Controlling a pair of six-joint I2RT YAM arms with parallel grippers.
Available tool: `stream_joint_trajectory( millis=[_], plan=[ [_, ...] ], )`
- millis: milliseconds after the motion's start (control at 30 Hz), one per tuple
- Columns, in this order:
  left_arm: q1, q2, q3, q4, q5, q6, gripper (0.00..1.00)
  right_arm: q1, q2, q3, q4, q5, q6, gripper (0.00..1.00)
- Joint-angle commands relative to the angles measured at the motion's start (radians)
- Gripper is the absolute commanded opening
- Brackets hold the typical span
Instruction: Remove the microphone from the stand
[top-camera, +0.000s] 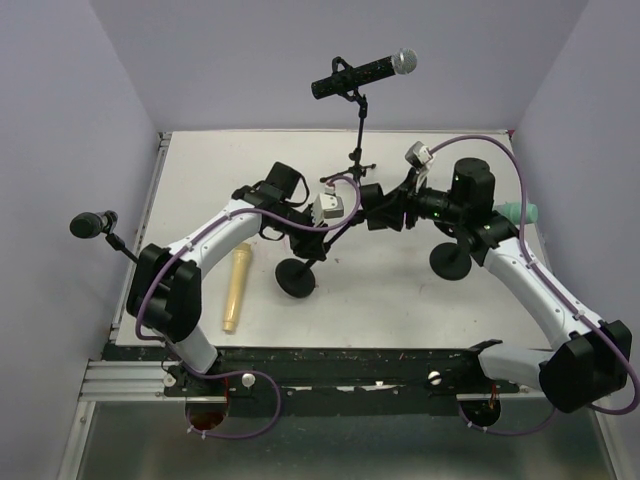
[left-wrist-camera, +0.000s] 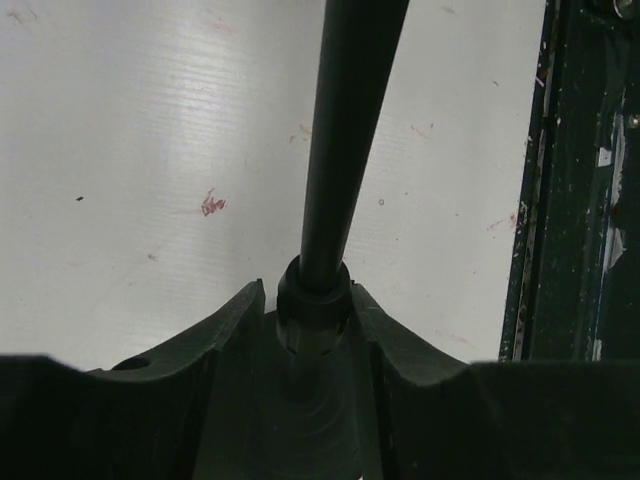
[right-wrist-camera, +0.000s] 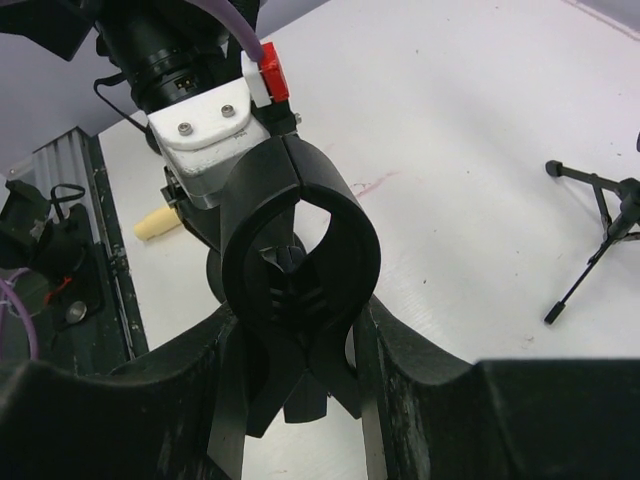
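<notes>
One stand clip (right-wrist-camera: 300, 240) between right gripper's (right-wrist-camera: 300, 318) jaws

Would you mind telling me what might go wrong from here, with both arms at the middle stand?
The left gripper straddles the stand pole, but a firm grip is not evident; if the right gripper, shut on the empty clip, pulls, the round base might tip.
Both grippers sit very close together, so a twist may knock them together.
The tripod stand with its microphone stands just behind; an arm swing could topple it.
</notes>
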Motion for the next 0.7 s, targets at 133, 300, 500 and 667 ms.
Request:
stream_joint_trajectory(
  millis=[133, 300, 500, 667],
  plan=[
    [-0.014, -0.015, -0.028, 0.128, 0.012, -0.045, 0.06, 0.000, -0.018, -0.016, 0.037, 0.060, 0.078, 0.03],
    [-0.092, -0.216, -0.246, 0.469, -0.242, -0.163, 0.00, -0.002, 0.075, 0.140, -0.184, 0.325, 0.267, 0.03],
    [-0.296, -0.304, -0.475, 0.942, -1.054, -0.239, 0.00, -0.014, 0.134, 0.173, -0.278, 0.484, 0.439, 0.01],
    [-0.261, -0.233, -0.335, 0.635, -0.784, -0.386, 0.09, -0.014, 0.148, 0.153, -0.251, 0.464, 0.402, 0.00]
  ],
)
